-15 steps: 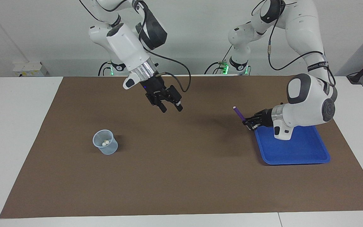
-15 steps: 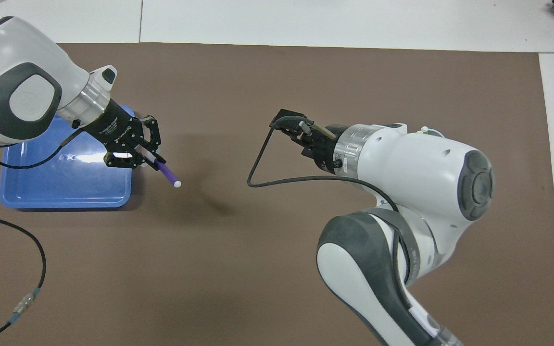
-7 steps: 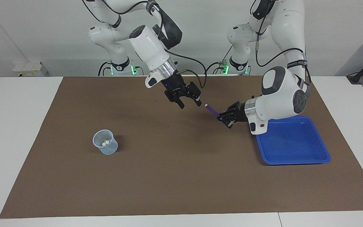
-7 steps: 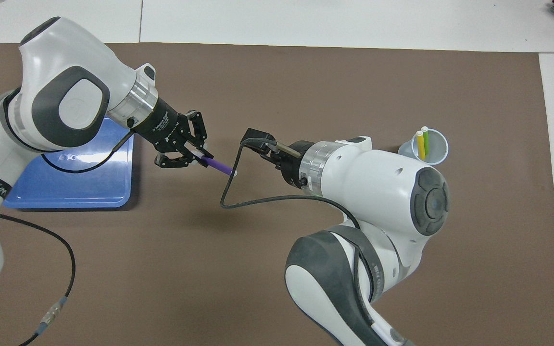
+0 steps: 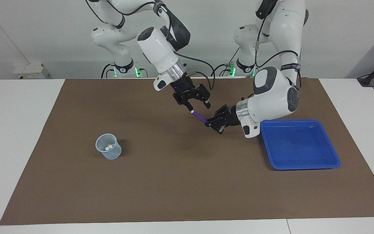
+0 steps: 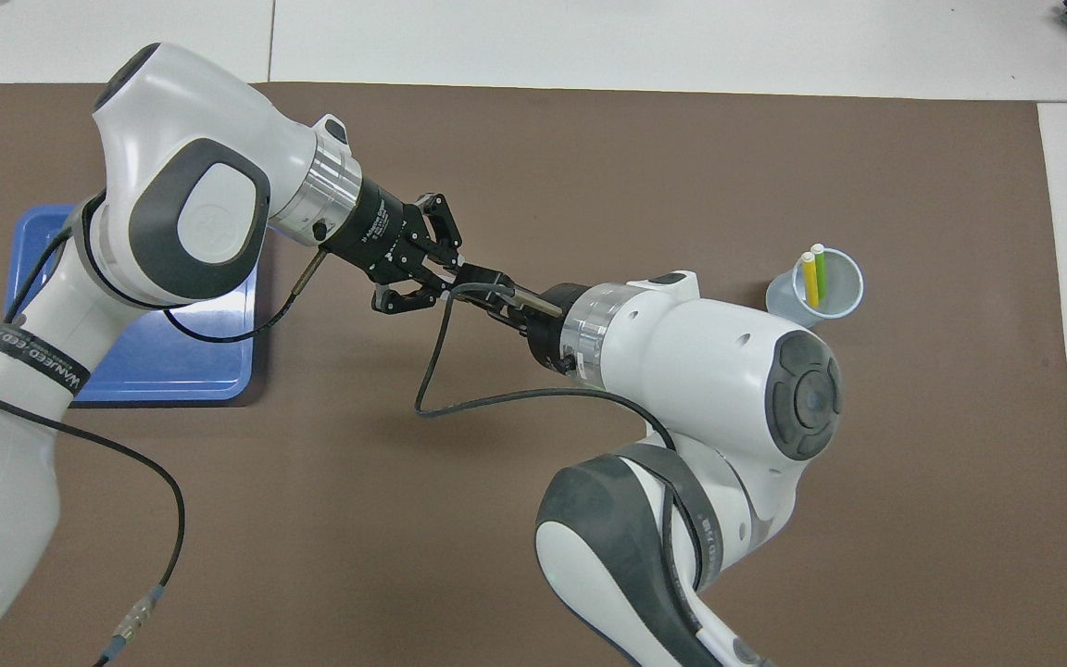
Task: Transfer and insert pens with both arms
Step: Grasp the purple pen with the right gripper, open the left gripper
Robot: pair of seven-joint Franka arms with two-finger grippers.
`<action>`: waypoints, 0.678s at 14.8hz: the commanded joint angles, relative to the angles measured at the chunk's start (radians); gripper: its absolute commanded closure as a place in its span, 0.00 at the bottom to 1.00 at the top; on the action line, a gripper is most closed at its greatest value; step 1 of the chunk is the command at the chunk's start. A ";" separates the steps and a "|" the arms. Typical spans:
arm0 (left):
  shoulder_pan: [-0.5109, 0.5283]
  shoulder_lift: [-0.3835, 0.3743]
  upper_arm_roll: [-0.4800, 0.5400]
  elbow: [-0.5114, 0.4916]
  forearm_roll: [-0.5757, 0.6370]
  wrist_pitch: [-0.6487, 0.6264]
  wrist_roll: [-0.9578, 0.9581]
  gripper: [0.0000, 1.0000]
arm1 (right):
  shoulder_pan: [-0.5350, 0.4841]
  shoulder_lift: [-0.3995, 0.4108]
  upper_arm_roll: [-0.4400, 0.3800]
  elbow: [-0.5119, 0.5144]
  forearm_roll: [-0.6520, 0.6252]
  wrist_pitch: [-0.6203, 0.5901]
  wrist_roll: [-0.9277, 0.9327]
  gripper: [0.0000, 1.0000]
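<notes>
Two white jointed arms, glossy, with rounded shells. The left arm carries dark grey oval covers on its joints, a ribbed silver wrist ring and a black band with white lettering. The right arm has the same grey covers and silver ring. Black cables loop along both. Green lights glow at the two bases. The gripper housings are black.

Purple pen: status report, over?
Left tool shut on purple pen over mat. Right tool open at its white cap. Handover path unobstructed.
</notes>
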 commanded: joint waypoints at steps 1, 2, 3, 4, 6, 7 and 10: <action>0.003 -0.025 0.013 -0.029 -0.027 0.013 -0.022 1.00 | -0.012 -0.021 -0.003 -0.061 0.000 0.023 -0.128 0.04; 0.006 -0.025 0.010 -0.029 -0.027 0.003 -0.022 1.00 | -0.013 -0.023 -0.005 -0.065 0.000 0.023 -0.147 0.07; 0.009 -0.026 0.008 -0.029 -0.026 -0.008 -0.022 1.00 | -0.013 -0.023 -0.005 -0.065 0.000 0.023 -0.147 0.09; 0.009 -0.028 0.010 -0.029 -0.026 -0.010 -0.022 1.00 | -0.021 -0.023 -0.006 -0.063 -0.001 0.023 -0.150 0.11; 0.012 -0.037 0.010 -0.040 -0.026 -0.013 -0.016 1.00 | -0.026 -0.021 -0.006 -0.061 -0.001 0.025 -0.150 0.16; 0.012 -0.043 0.010 -0.046 -0.026 -0.014 -0.011 1.00 | -0.026 -0.020 -0.005 -0.061 -0.001 0.025 -0.150 0.19; 0.012 -0.060 0.012 -0.068 -0.018 -0.025 0.067 1.00 | -0.030 -0.015 -0.006 -0.052 -0.001 0.028 -0.153 0.27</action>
